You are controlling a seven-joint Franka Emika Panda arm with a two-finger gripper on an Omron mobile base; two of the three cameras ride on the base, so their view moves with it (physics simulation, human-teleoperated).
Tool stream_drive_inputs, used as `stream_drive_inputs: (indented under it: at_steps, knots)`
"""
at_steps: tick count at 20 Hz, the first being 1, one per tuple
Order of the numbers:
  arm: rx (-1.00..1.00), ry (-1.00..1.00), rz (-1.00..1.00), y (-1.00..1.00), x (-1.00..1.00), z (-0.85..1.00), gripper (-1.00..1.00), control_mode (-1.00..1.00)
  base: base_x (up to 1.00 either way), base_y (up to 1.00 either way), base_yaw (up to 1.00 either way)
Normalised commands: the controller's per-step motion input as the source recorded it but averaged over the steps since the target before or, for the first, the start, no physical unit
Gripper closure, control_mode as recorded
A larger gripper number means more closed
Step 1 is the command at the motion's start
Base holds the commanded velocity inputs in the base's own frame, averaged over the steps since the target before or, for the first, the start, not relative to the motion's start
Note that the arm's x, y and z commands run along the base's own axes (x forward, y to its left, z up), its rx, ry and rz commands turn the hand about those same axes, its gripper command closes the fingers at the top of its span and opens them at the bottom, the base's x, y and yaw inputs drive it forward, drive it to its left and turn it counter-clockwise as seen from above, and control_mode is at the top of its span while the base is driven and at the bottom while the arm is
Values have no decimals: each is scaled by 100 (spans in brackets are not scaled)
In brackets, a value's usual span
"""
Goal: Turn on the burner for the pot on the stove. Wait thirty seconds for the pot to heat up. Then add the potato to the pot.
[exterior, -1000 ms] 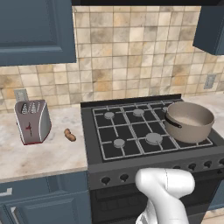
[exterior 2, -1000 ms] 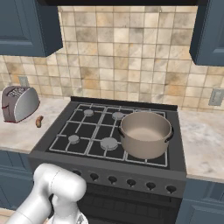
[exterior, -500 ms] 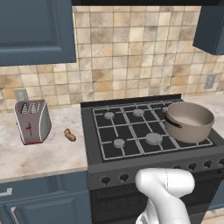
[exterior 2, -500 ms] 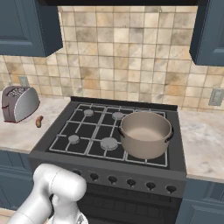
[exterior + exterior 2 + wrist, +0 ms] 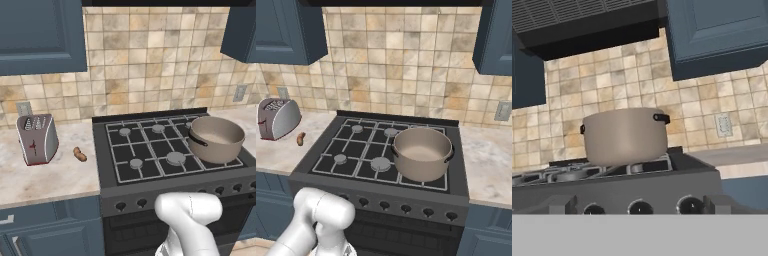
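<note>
Jaws wide, the gripper (image 5: 640,212) faces the stove's (image 5: 612,192) front-edge knobs (image 5: 640,207); choose the one under the pot (image 5: 624,136), grip squarely, twist.

Silver toaster (image 5: 36,138) at left on marble counter (image 5: 45,175), blue cabinets (image 5: 40,35) upper left, tan tile backsplash (image 5: 150,65), outlet (image 5: 240,93) at right
</note>
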Motion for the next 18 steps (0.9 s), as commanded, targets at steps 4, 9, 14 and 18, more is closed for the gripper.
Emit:
stream_drive_inputs:
  at_steps: [4, 9, 14, 18]
  knots:
    - [0, -5, 6, 0, 47, -14, -100, -100, 0, 0, 0]
    - [0, 0, 10, 0, 40, -18, -100, -100, 0, 0, 0]
    - [0, 0, 12, -1, 38, -16, -100, -100, 0, 0, 0]
    - [0, 0, 9, -2, 34, -12, -100, -100, 0, 0, 0]
